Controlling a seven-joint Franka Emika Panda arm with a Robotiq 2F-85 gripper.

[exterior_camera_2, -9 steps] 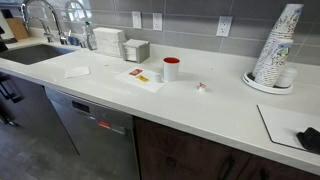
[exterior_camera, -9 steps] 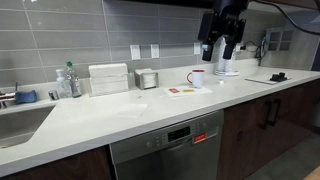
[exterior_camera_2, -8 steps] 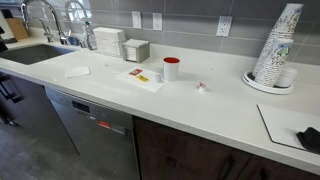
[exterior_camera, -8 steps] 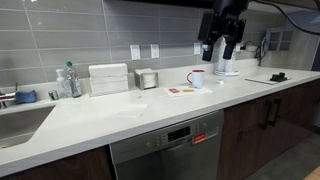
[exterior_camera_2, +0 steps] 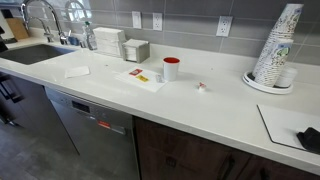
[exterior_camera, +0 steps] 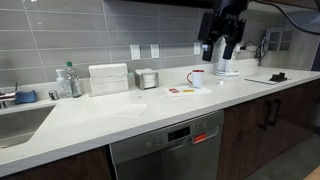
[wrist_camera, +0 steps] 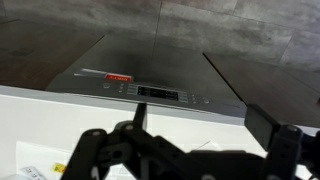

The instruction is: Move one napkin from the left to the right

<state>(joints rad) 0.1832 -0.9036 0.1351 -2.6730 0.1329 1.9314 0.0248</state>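
The napkin (exterior_camera_2: 77, 71) is a thin white sheet lying flat on the pale countertop near the sink; it shows only faintly in an exterior view (exterior_camera: 130, 110). My gripper (exterior_camera: 221, 47) hangs high above the counter's front edge, by the dishwasher, near the napkin. Its fingers are spread and hold nothing. In the wrist view the gripper (wrist_camera: 200, 120) is open over the counter by the front edge. The napkin is partly in the wrist view.
A big white box (exterior_camera_2: 108, 41) and a small metal holder (exterior_camera_2: 136, 49) stand at the wall. A red-and-white item (exterior_camera_2: 139, 76) lies by the red cup (exterior_camera_2: 171, 68). A stack of paper cups (exterior_camera_2: 275, 50), a sink (exterior_camera: 20, 120) and a dishwasher (wrist_camera: 150, 70) are nearby.
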